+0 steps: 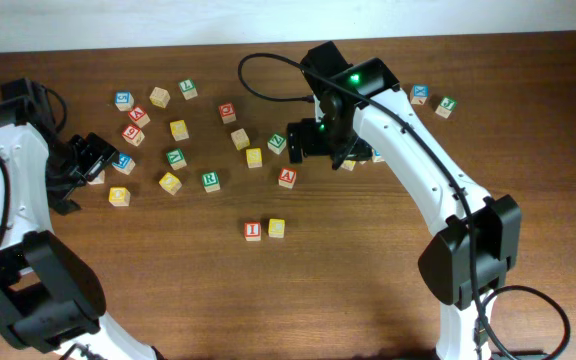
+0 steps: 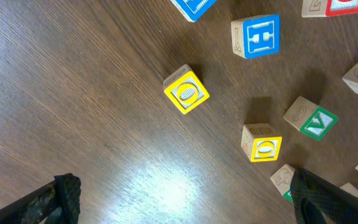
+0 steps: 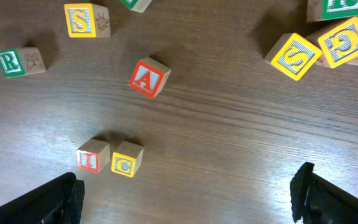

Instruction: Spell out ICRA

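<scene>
Overhead, the I block [image 1: 253, 231] and C block [image 1: 276, 228] are seen side by side on the table [image 1: 368, 290]. The A block [image 1: 287, 178] and R block [image 1: 210, 181] lie apart from them. The jaws of the left pincer [image 1: 93, 158] and right pincer [image 1: 303, 140] stand open. In the left wrist view, the left pincer [image 2: 188, 200] is shown spread and empty, partly cut off by the frame. In the right wrist view, the right pincer [image 3: 188, 198] is likewise spread and empty, and all four letters are legible.
</scene>
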Available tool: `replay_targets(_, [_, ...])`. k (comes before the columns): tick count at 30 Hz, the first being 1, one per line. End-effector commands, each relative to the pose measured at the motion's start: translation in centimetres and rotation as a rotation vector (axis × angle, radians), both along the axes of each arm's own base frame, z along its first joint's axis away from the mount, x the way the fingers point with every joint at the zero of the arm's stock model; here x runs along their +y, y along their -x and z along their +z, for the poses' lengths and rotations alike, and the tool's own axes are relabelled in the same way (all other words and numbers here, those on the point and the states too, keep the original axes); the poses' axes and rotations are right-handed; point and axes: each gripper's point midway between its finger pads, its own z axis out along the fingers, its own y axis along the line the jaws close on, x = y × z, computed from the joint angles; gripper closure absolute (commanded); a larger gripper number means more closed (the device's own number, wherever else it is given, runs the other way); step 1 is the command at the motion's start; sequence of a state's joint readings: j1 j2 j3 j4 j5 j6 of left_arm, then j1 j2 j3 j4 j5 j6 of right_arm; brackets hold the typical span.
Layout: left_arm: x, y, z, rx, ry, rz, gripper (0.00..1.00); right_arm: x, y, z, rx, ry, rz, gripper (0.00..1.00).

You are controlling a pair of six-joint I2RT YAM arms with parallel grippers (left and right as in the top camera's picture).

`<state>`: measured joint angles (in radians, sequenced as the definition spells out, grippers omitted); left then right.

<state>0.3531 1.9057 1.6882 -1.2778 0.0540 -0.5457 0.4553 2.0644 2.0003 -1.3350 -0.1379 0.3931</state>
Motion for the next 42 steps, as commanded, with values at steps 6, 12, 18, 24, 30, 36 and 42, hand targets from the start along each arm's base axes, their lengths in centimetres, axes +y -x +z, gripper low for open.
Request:
replay_targets(6, [-0.3, 0.0, -0.2, 0.003, 0.012, 0.002, 0.01, -5.8, -2.0, -0.7, -0.08, 0.252, -0.085, 0.02])
replay_targets(12, [-0.3, 0.0, -0.2, 0.003, 0.012, 0.002, 0.01, -7.8, -2.8, -0.8, -0.027, 0.144, -0.165, 0.02])
replay_targets(18, [-0.3, 0.0, -0.2, 0.003, 0.012, 0.002, 0.01, -2.4, -2.5, -0.2, -0.007, -0.078, -0.095, 0.02])
replay_targets(24, [-0.3, 0.0, -0.2, 0.003, 0.012, 0.002, 0.01, -0.2, -2.6, 0.1, -0.048, -0.097, -0.048, 0.02])
replay_targets(30, [-0.3, 0.0, -0.2, 0.003, 0.012, 0.002, 0.01, -0.2, -3.2, 0.2, -0.071, -0.098, -0.051, 0.02])
replay_targets(36, [-3.5, -1.8, 0.5, -0.094, 0.2, -0.019, 0.01, -2.2, -4.6, 0.2, -0.104, -0.072, -0.097, 0.02])
replay_targets(42, [-5.1, -7.3, 3.0, -0.341, 0.158, -0.28, 0.02, -4.4, -5.5, 0.0, -0.148, 0.027, -0.132, 0.02])
